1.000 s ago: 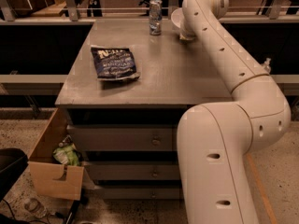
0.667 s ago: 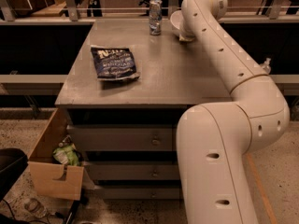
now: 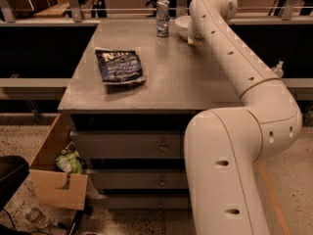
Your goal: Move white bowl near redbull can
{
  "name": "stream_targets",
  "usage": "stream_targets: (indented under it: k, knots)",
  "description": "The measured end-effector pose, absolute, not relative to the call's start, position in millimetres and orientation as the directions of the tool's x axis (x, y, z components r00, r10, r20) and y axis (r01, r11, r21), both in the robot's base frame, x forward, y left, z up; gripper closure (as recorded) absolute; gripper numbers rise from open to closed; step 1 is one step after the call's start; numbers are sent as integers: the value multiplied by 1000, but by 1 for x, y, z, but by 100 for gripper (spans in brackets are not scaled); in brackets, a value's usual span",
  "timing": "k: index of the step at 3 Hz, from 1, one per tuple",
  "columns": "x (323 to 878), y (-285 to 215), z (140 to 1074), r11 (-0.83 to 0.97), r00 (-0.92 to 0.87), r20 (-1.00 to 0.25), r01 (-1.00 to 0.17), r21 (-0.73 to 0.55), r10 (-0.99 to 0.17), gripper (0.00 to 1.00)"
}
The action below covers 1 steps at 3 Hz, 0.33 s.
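Observation:
The redbull can [image 3: 163, 17], slim, silver and blue, stands upright near the far edge of the grey table [image 3: 195, 82]. The white bowl [image 3: 182, 26] sits just right of the can, partly hidden behind my arm. My gripper [image 3: 194, 39] is at the far end of the white arm, right at the bowl; only a small tip shows below the arm's wrist, the rest is hidden.
A flat dark blue snack bag [image 3: 120, 66] lies on the table's left half. An open cardboard box [image 3: 57, 168] stands on the floor at the left of the drawers. A railing [image 3: 122, 9] runs behind the table.

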<state>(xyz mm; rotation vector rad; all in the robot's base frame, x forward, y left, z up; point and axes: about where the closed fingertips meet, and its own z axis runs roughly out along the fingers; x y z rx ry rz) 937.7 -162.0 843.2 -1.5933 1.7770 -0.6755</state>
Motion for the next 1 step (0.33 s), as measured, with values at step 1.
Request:
stream_targets:
  k: [1]
  knots:
    - [938, -162, 846, 129, -51, -127, -656, -743, -991, 0]
